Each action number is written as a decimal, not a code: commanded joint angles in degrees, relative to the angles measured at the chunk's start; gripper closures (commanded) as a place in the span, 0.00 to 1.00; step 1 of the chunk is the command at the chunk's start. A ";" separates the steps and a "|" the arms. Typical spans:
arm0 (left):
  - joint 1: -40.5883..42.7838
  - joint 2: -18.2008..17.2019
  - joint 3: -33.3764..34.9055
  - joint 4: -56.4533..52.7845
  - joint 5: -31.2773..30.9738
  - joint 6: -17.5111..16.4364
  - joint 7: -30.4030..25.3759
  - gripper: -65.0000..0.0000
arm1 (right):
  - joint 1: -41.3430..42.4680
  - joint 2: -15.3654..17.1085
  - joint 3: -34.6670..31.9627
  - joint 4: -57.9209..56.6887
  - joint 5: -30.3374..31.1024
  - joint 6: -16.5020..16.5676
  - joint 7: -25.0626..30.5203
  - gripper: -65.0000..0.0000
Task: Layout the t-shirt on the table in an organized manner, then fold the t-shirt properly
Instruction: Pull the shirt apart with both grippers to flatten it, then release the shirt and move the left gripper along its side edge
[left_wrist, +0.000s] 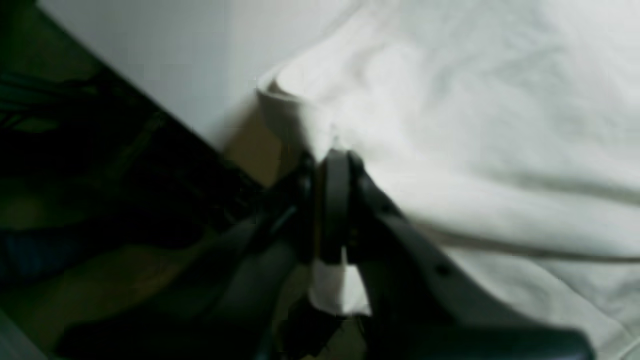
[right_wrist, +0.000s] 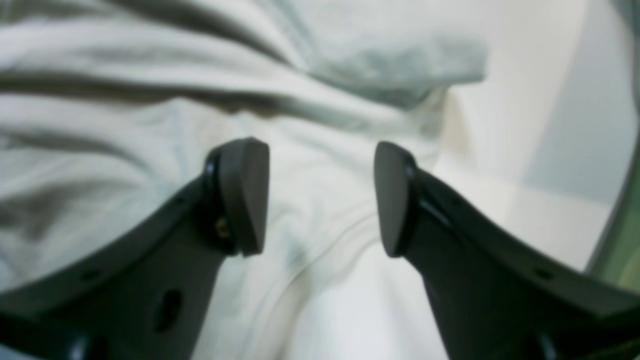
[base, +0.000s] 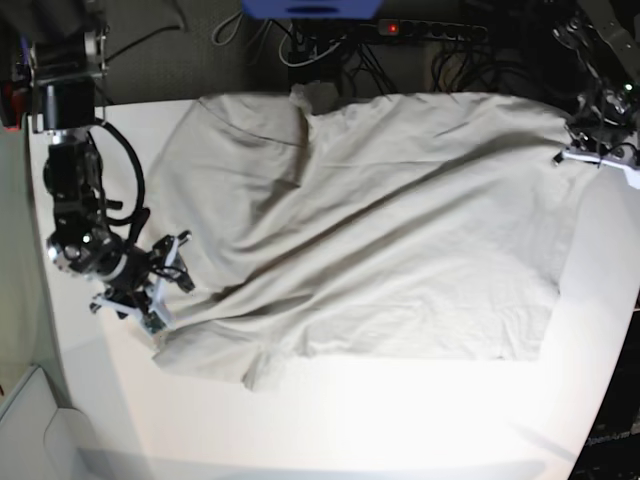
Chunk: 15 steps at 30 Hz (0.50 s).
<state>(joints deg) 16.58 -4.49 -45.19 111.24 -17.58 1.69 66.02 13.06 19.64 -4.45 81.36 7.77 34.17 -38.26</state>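
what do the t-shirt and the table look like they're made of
The t-shirt: soft woven or knit cloth, likely cotton, matte pale grey-beige; it drapes in loose wrinkles and shows stitched hems. The table: a hard, smooth white top, matte to satin, perhaps laminate or painted board; it lies flat with a soft sheen near the front edge. The exact material cannot be told.

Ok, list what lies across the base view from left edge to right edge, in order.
right gripper with jaws open at the shirt's edge → the t-shirt spread over the table → left gripper shut on the shirt's far corner.
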 joint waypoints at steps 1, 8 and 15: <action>-0.01 -0.74 -0.39 1.15 0.40 0.37 -0.57 0.95 | -0.44 0.27 1.15 1.41 0.27 -0.11 0.50 0.47; 1.40 -0.65 -0.74 1.15 0.40 0.37 -0.57 0.53 | -5.81 -0.69 2.82 1.23 0.27 -0.11 0.50 0.48; 2.10 -0.91 -0.83 1.15 0.40 0.37 -0.66 0.48 | -4.84 -1.13 2.82 -3.60 0.27 -0.11 0.68 0.48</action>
<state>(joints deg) 18.76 -4.64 -45.67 111.31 -16.99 1.87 66.00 6.87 17.65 -2.02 76.77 7.88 34.28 -38.39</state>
